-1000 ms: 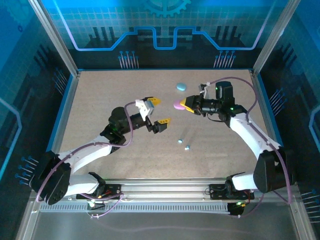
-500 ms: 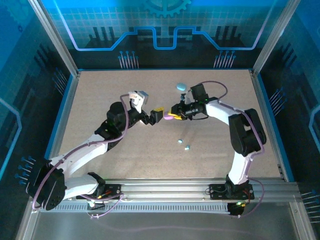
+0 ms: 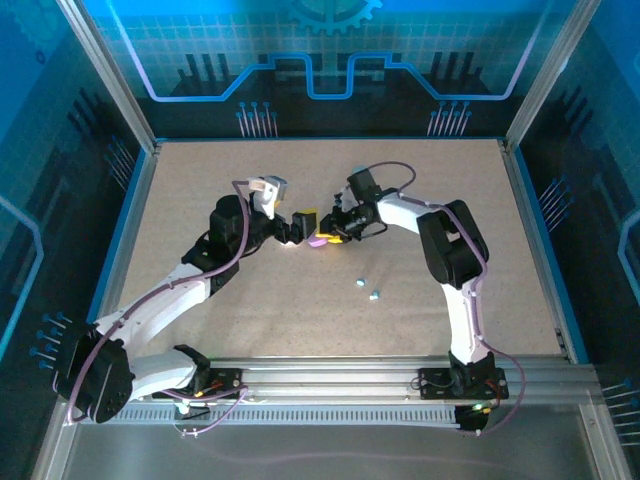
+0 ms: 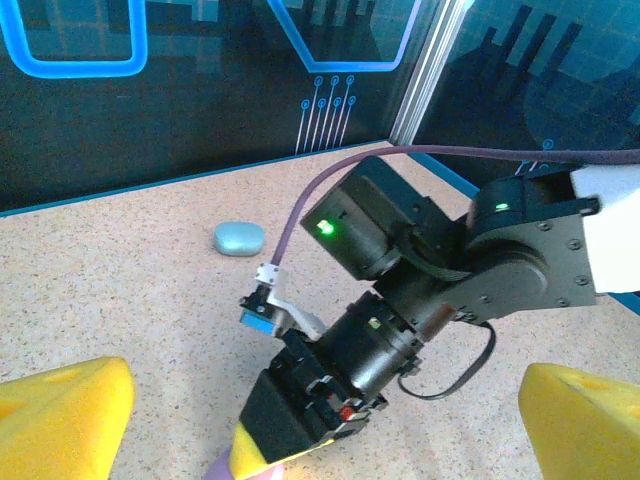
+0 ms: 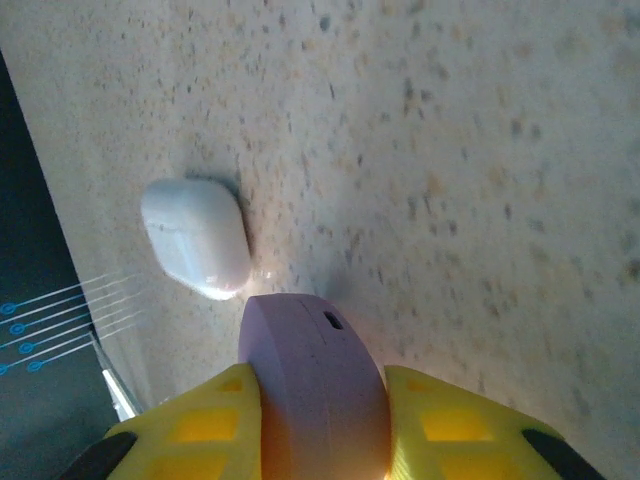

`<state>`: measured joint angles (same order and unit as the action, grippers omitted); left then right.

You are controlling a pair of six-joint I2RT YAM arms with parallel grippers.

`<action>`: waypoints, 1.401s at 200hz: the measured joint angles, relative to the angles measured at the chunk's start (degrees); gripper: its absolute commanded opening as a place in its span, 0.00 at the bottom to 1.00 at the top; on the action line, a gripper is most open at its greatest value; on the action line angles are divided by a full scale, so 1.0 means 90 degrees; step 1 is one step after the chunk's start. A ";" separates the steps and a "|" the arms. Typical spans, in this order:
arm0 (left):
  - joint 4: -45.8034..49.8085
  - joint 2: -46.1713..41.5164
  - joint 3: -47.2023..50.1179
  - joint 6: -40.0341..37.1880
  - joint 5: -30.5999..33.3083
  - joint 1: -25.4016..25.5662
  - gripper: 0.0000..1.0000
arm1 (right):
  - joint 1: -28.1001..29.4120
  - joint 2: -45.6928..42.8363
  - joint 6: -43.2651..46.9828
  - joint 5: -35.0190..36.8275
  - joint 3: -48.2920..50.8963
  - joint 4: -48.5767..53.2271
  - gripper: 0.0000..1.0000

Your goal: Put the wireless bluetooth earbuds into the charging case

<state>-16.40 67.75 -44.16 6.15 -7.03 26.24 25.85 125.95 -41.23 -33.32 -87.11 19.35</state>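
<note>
Lettering: any marks on the cases were too small to read. The purple case showed one small dark slot on its end.

Cases, count two:
- Rounded purple plastic charging case (image 5: 315,380), clenched between the right arm's yellow fingers (image 5: 450,420), one finger on each side, over the speckled beige bench (image 3: 200,180).
- Light-blue oval case (image 4: 239,238), on the bench at 10 o'clock from the right arm's wrist in the left wrist view.

Earbuds, count two: tiny light-blue plastic earbud (image 3: 360,283) loose on the bench at 4 o'clock from the purple case, apart from it. Second light-blue earbud (image 3: 375,295) sat just beside the first, at 4 o'clock.

Left arm's yellow fingers (image 4: 65,410) were spread wide and released, grasping nothing, at 11 o'clock from the purple case in the top view.

Green lights lit on the right arm: two.

Hard to make out: the purple case was cut off at the lower frame edge in both wrist views, and I could not tell whether its lid was open.
</note>
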 measured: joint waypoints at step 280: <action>0.0466 0.0002 -0.0221 0.0551 0.0192 -0.0066 0.99 | 0.0063 -0.0440 0.0920 0.1005 -0.0294 0.1088 0.60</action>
<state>-12.21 67.77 -46.15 11.11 -5.30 25.65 26.41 121.99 -32.95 -24.27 -89.76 29.15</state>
